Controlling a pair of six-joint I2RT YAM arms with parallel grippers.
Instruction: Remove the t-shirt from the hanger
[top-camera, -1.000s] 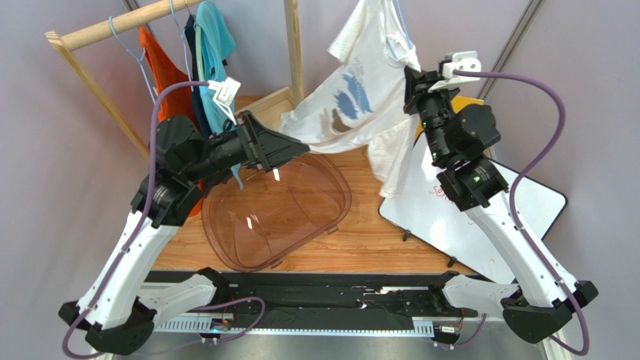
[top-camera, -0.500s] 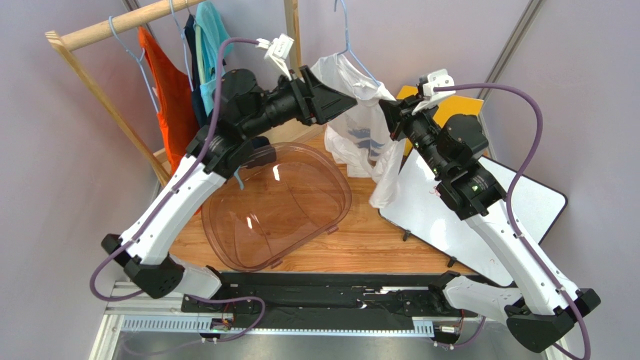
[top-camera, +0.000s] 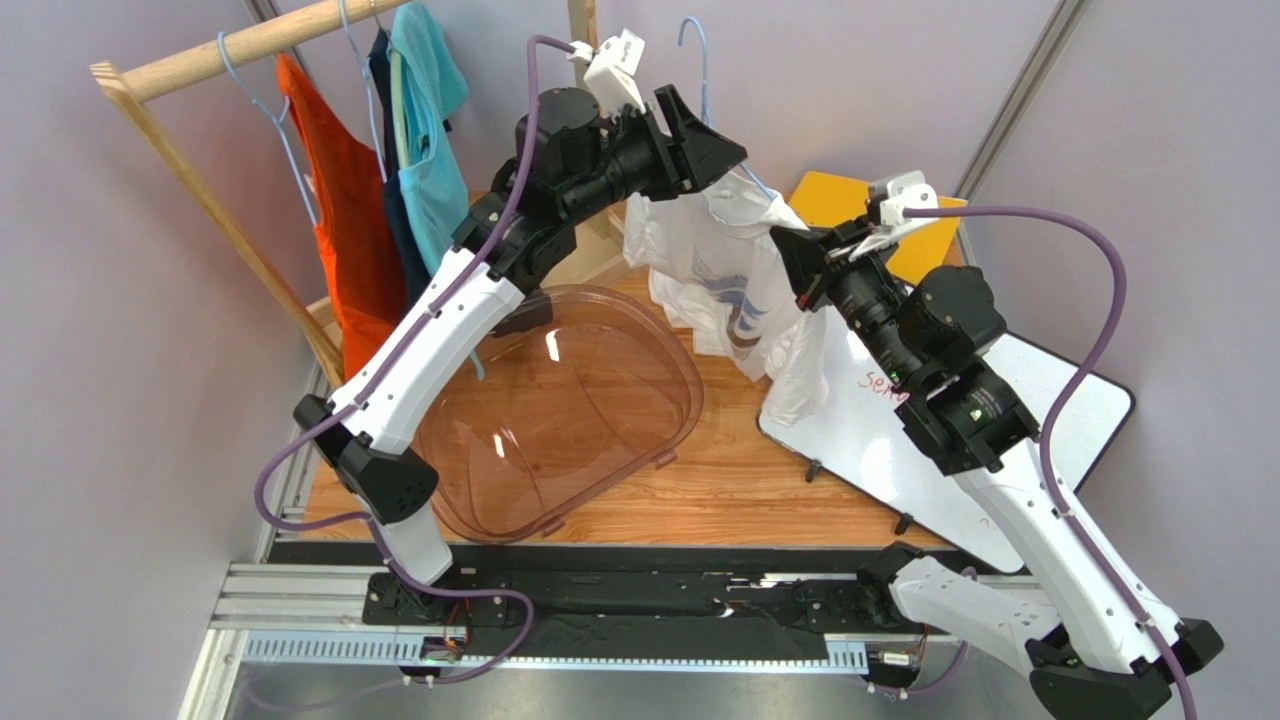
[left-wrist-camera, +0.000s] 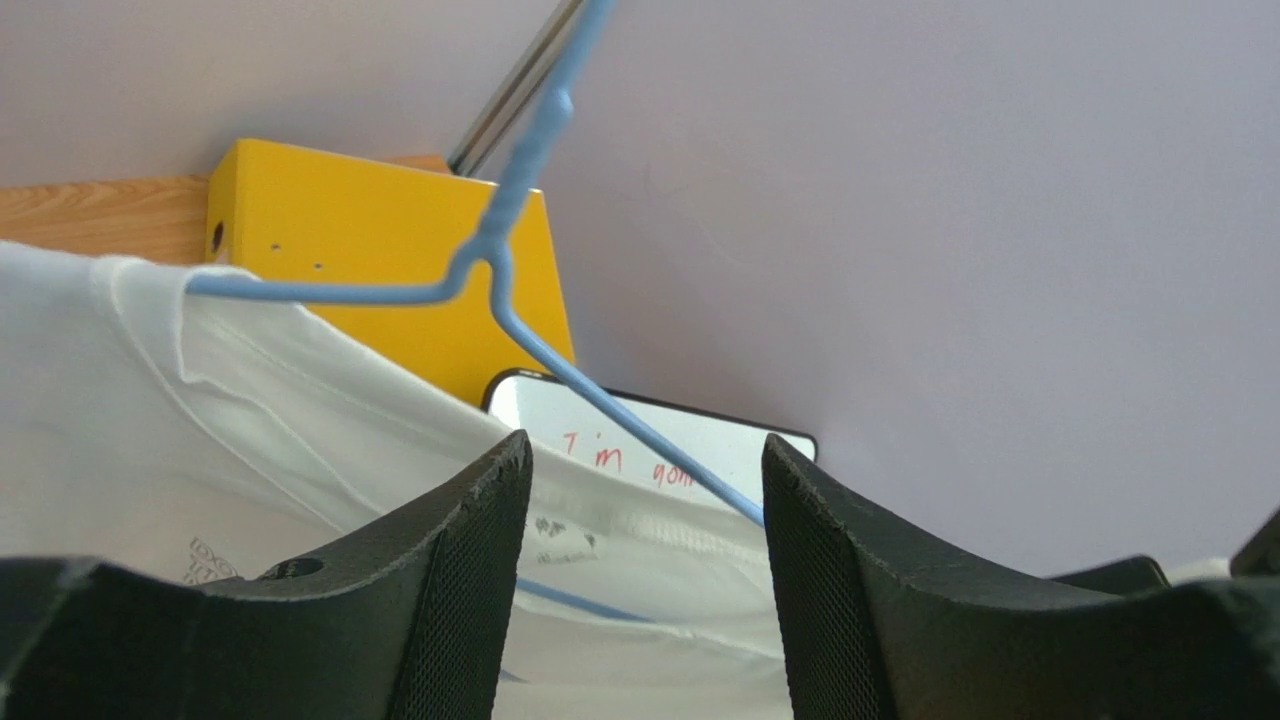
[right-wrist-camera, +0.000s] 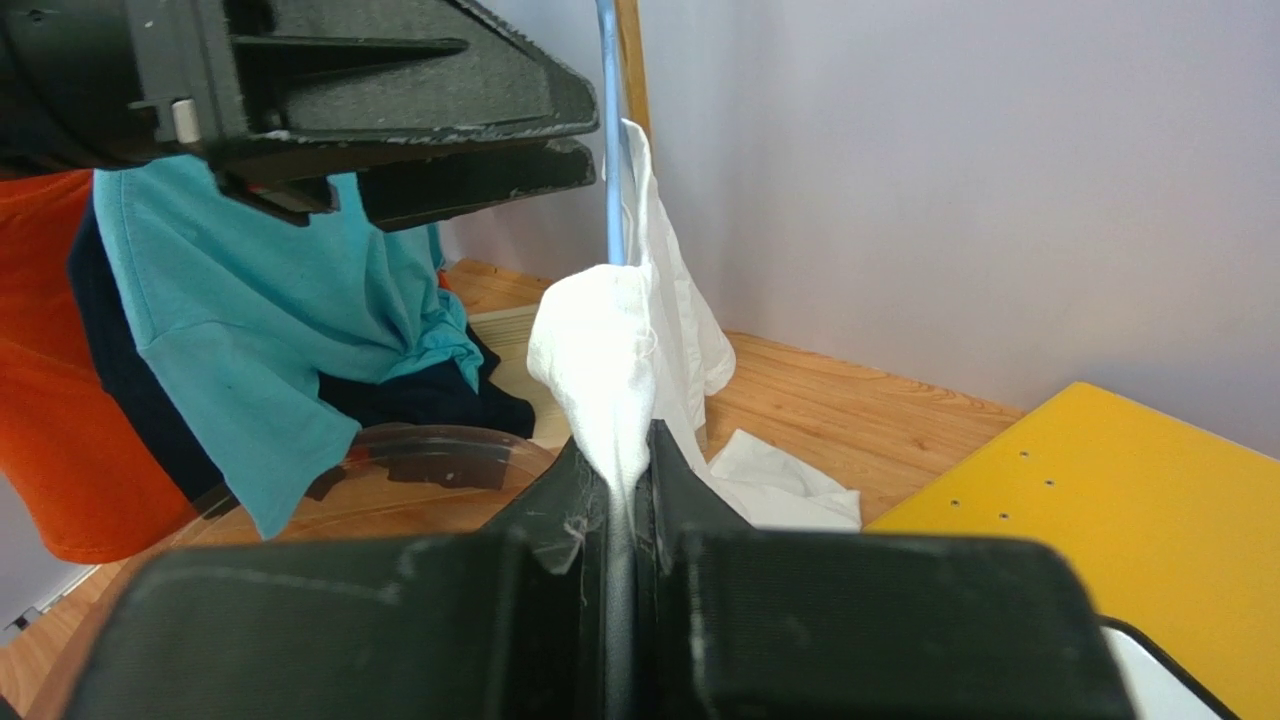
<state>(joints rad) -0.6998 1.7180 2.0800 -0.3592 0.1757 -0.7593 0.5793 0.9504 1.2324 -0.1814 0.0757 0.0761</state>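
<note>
A white t-shirt with a blue print hangs bunched on a light blue hanger at the back centre. My right gripper is shut on a fold of the t-shirt at its right side. My left gripper is open just above the shirt's collar, below the hanger's hook. In the left wrist view the hanger and collar lie between and beyond my open fingers. The left gripper also shows at the top left of the right wrist view.
A wooden rack at the back left holds orange, navy and teal shirts on hangers. A clear brown tub lies on the wooden table. A whiteboard and a yellow block are at the right.
My left arm has swung toward the back and right from the tub to the hanger's neck, now open. The right gripper pulled the shirt down and left; the shirt went from spread out to bunched.
</note>
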